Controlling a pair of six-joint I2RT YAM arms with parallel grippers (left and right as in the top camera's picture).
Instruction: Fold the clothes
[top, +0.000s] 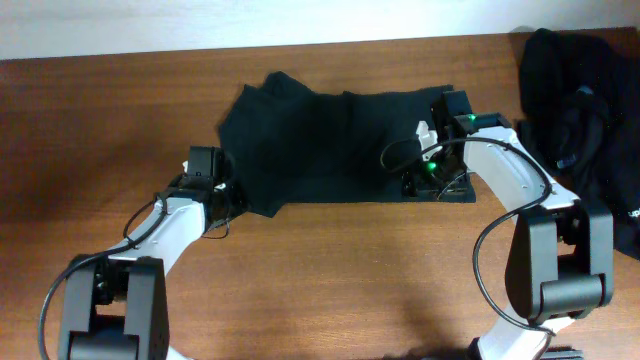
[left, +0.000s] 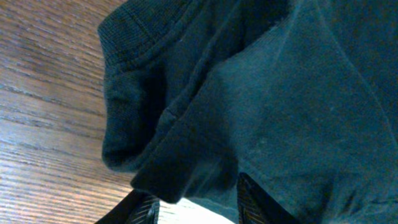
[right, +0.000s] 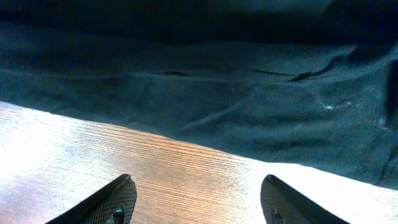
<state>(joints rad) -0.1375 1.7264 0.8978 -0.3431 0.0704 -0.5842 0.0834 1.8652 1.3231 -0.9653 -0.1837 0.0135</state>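
Right fingers (right: 118, 196) stand wide apart, empty, over the wooden surface (top: 100, 130), just short of the near-right hem of the black T-shirt (top: 330, 145) spread on it. Left fingers (left: 258, 199), partly open, clamp nothing at its rumpled near-left corner, where a ribbed edge bunches. Crumpled black garments (top: 580, 110) lie heaped right of the shirt.

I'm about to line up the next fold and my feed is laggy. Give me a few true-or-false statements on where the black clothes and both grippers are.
1. The black short-sleeved T-shirt lies spread on the brown wooden table. True.
2. The right gripper is shut on the shirt's hem. False: its fingers stand apart over bare wood, short of the hem.
3. A heap of black garments sits at the table's right edge. True.
4. The left gripper is at that heap. False: it is at the shirt's left edge.
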